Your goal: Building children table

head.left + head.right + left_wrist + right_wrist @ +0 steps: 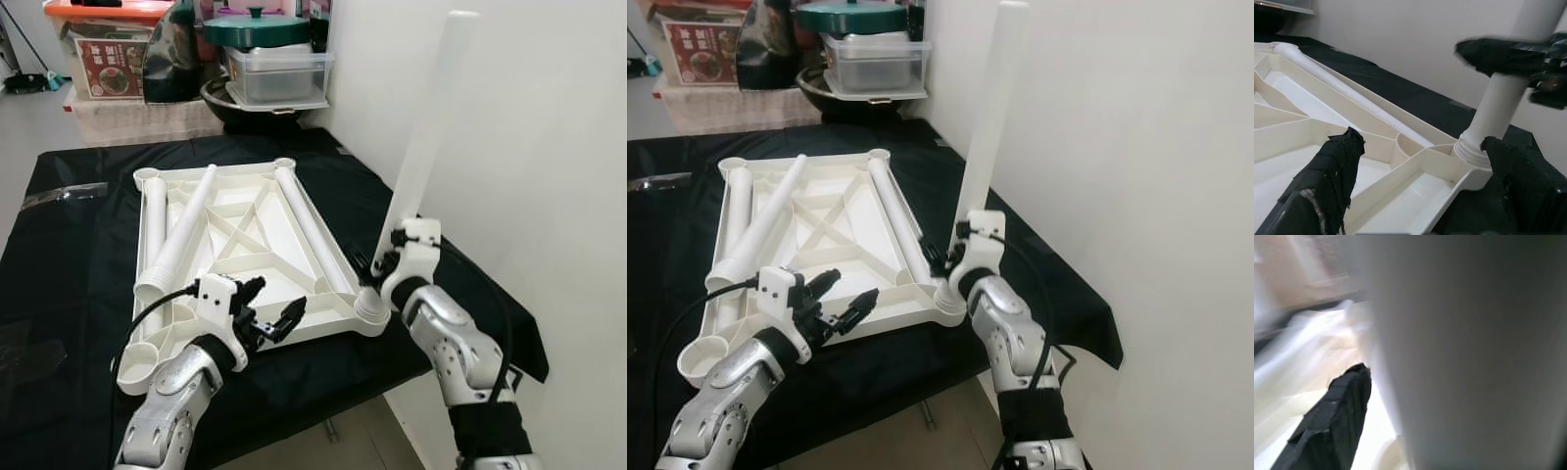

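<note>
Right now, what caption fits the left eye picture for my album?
Right gripper stands a white table leg in the upturned tabletop corner; left gripper waits open nearby.

Two silver jointed arms, black bands at wrists. White boxy wrist housings. Left gripper [279, 318], right gripper [377, 262]: long black fingers [1334, 161], fabric-wrapped, frayed. Black cables loop along forearms.

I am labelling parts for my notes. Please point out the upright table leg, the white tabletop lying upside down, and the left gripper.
upright table leg [421, 147], left eye view, middle of its shaft.
white tabletop [257, 201], left eye view, a rib on its underside.
left gripper [274, 311], left eye view, between its fingertips.
</note>
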Available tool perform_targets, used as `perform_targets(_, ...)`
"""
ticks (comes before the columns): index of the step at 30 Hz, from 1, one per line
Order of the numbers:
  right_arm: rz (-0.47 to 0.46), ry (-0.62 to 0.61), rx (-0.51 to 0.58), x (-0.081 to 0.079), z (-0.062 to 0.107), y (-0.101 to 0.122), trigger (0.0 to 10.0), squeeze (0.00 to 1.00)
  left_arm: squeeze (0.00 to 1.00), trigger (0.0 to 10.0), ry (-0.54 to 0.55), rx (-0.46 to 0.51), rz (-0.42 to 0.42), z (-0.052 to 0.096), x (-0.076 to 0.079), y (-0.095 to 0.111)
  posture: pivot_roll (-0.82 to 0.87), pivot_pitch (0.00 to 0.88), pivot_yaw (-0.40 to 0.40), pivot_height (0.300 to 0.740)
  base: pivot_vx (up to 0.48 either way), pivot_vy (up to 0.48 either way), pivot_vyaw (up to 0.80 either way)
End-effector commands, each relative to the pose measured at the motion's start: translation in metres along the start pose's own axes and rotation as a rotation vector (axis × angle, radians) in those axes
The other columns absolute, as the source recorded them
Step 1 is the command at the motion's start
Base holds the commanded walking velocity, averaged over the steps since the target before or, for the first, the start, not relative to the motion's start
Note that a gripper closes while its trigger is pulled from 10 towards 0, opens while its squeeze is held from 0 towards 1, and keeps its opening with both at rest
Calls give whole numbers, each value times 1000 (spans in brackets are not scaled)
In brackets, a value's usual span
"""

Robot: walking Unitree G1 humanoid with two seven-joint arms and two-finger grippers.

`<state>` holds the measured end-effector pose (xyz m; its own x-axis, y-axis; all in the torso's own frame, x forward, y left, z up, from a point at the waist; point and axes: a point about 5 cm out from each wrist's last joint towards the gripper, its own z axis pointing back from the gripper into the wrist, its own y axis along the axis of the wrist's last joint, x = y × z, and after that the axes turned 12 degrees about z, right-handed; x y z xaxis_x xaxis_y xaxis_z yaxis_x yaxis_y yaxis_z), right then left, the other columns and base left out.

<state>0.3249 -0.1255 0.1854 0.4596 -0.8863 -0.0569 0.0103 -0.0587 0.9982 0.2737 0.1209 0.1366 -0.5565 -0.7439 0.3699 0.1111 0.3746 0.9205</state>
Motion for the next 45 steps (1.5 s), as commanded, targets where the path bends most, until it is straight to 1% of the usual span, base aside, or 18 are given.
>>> perform_targets(1,-2,376,143,-33,9,24,10000,0,0,10000,-3,-8,11,0,0,-3,48,0,-99,740,0,0,0)
perform_targets(6,46,487,126,-40,15,18,10000,0,0,10000,-3,-8,11,0,0,-2,48,0,-99,740,0,0,0)
perform_targets(7,64,535,98,-45,17,9,6196,0,0,10000,-1,-7,10,0,0,-2,59,0,-107,740,0,0,0)
perform_targets(8,64,535,98,-45,17,9,6196,0,0,10000,-1,-7,10,0,0,-2,59,0,-107,740,0,0,0)
perform_targets(9,87,567,50,-50,17,-7,0,0,0,10000,1,-6,8,0,1,-2,63,0,-108,740,0,0,0)
perform_targets(14,100,527,8,-47,13,-16,0,0,0,10000,3,-5,7,0,1,-1,63,0,-108,740,0,0,0)
perform_targets(16,86,134,-171,-14,-4,-38,0,0,0,10000,3,-6,8,0,0,-1,58,0,-101,740,0,0,0)
perform_targets(18,82,-38,-248,1,-6,-49,0,0,0,10000,2,-6,9,0,0,-1,58,0,-101,740,0,0,0)
perform_targets(21,45,-520,-353,47,13,-70,0,0,0,10000,-1,-8,10,0,1,-1,58,0,-98,740,0,0,0)
perform_targets(26,42,-521,-328,44,14,-68,0,0,0,10000,-1,-8,10,0,1,-1,57,0,-98,740,0,0,0)
perform_targets(27,49,-449,-286,34,9,-62,10000,0,0,10000,0,-7,10,0,0,-1,52,0,-96,740,0,0,0)
perform_targets(30,-18,-197,-67,-2,-2,-29,10000,0,0,10000,0,-7,10,0,0,-1,52,0,-96,740,0,0,0)
perform_targets(31,-20,-137,-25,-9,-3,-22,10000,1000,0,10000,1,-7,10,0,0,-1,52,0,-96,740,0,0,0)
perform_targets(34,-33,-80,-1,-14,-6,-18,10000,1000,0,10000,1,-7,10,-1,-1,-1,52,0,-96,740,0,0,0)
perform_targets(35,-25,4,16,-17,-7,-13,10000,0,0,10000,1,-7,10,-1,-1,-1,53,0,-97,740,0,0,0)
perform_targets(41,-14,460,139,-41,17,11,10000,0,0,10000,2,-6,10,-1,-1,-1,51,0,-98,740,0,0,0)
perform_targets(44,1,527,145,-44,23,12,10000,0,0,10000,2,-6,10,-1,-1,-1,51,0,-98,740,0,0,0)
perform_targets(45,34,582,130,-46,27,9,7020,0,0,10000,2,-5,11,-1,-1,-1,51,0,-98,740,0,0,0)
